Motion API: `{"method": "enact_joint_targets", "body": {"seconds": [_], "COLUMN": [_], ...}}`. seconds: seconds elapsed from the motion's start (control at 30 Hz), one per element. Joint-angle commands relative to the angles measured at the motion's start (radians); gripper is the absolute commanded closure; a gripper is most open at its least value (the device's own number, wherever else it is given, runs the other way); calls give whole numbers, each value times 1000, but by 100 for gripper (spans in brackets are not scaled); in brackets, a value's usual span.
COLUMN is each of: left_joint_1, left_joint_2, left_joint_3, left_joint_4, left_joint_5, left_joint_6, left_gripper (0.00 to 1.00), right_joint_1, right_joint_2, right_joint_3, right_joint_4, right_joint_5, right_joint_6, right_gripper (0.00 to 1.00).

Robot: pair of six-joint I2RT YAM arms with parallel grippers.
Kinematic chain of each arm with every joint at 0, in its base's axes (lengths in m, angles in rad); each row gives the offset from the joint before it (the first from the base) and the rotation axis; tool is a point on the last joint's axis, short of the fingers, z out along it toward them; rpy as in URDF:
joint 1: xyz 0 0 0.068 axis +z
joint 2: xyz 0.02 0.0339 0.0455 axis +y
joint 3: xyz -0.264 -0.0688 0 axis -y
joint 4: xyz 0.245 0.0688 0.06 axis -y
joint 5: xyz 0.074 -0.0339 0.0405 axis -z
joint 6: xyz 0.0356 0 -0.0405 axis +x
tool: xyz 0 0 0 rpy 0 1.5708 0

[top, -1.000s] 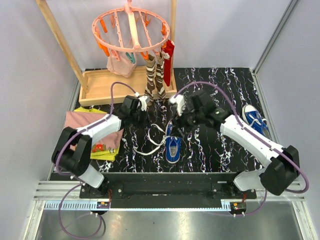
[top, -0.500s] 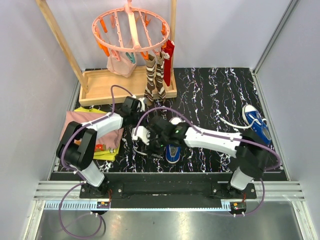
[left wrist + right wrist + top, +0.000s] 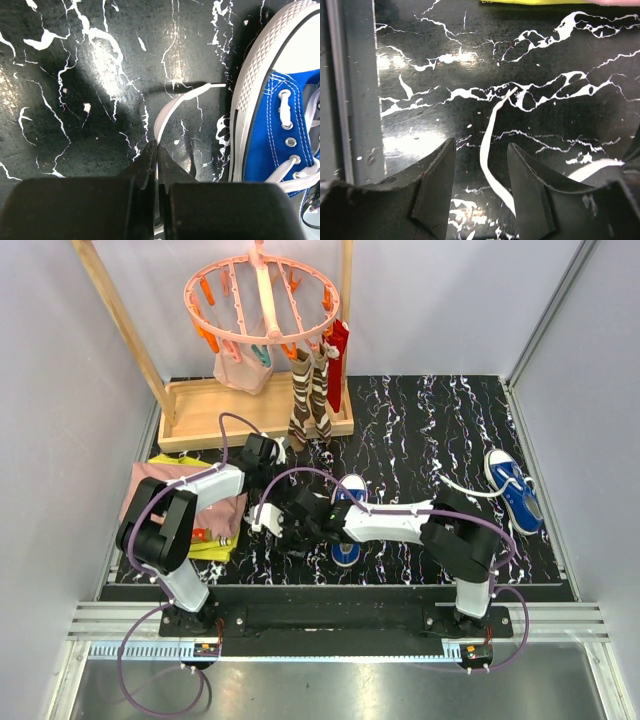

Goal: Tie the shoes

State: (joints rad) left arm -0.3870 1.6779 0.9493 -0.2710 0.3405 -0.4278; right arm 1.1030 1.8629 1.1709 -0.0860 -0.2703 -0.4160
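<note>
zero knots so far: pinching one lace end [image 3: 172,105] in the clamped left gripper [image 3: 157,150], straddling another lace [image 3: 496,112] with the half-spread right gripper [image 3: 481,145]; yet to cross and loop on mid-frame shoe [image 3: 346,552], then right-edge shoe [image 3: 512,490].

Blue shoe [image 3: 265,145], white lace [image 3: 161,116], black white-veined table [image 3: 75,125]

We are in a robotics lab cell: two arms [image 3: 392,523] mounted on an aluminium rail [image 3: 350,635] at the edge of a black marbled tabletop [image 3: 430,420], plain grey panels [image 3: 450,300] walling it in, and a wooden rack [image 3: 200,412] with a pink peg hanger [image 3: 266,300] standing on it.
</note>
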Motion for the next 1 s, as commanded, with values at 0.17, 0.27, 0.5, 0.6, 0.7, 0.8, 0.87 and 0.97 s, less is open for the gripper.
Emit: {"method": "enact_joint_targets", "body": {"seconds": [0.17, 0.27, 0.5, 0.6, 0.7, 0.8, 0.87, 0.97], "left_joint_1": [13, 14, 17, 17, 19, 17, 16, 14], "left_joint_2": [16, 20, 20, 19, 14, -12, -43, -98], "left_joint_3": [34, 36, 37, 39, 46, 42, 37, 16], "left_joint_4": [24, 24, 30, 26, 20, 16, 10, -19], "left_joint_5": [40, 43, 60, 68, 83, 92, 95, 101], "left_joint_6": [-12, -15, -22, -20, -19, -3, 12, 37], "left_gripper": [100, 100, 100, 100, 100, 100, 100, 100], "right_joint_1": [-2, -2, 0, 0, -3, -28, -81, -146], "right_joint_2": [65, 85, 64, 18, -74, -168, -191, -232], "right_joint_3": [-22, -17, -33, -50, -73, -48, -8, 47], "right_joint_4": [126, 109, 59, 51, 46, -3, -107, -208], "right_joint_5": [23, 23, 25, 32, 58, 54, 27, -98], "right_joint_6": [-50, -64, -56, -37, -8, 55, 155, 248], "right_gripper": [46, 48, 79, 100, 100, 100, 100, 100]}}
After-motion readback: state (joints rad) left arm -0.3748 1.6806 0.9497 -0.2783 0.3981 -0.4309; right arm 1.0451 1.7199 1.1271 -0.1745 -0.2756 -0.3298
